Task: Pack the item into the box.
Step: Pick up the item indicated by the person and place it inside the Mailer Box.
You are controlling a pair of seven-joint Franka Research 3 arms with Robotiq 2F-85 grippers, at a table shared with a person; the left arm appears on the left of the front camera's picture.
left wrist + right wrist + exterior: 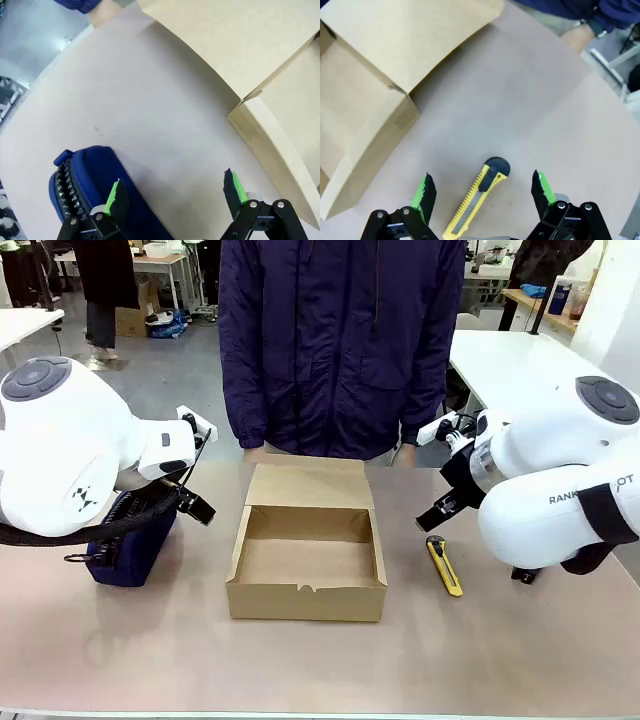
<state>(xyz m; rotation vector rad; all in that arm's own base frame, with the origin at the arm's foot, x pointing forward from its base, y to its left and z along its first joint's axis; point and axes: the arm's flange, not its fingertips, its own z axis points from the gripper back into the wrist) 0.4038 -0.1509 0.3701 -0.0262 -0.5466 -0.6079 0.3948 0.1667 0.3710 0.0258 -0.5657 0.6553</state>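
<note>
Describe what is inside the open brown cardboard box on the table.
The shallow brown cardboard box holds nothing visible: bare floor shows. Its near wall hides the floor's front strip.

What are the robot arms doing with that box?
Nothing is being handled right now. An open cardboard box sits empty in the middle, with a person standing behind it. The left arm holds its jaws open near a navy pouch. The right arm holds its jaws open, pointed at a yellow utility knife.
</note>
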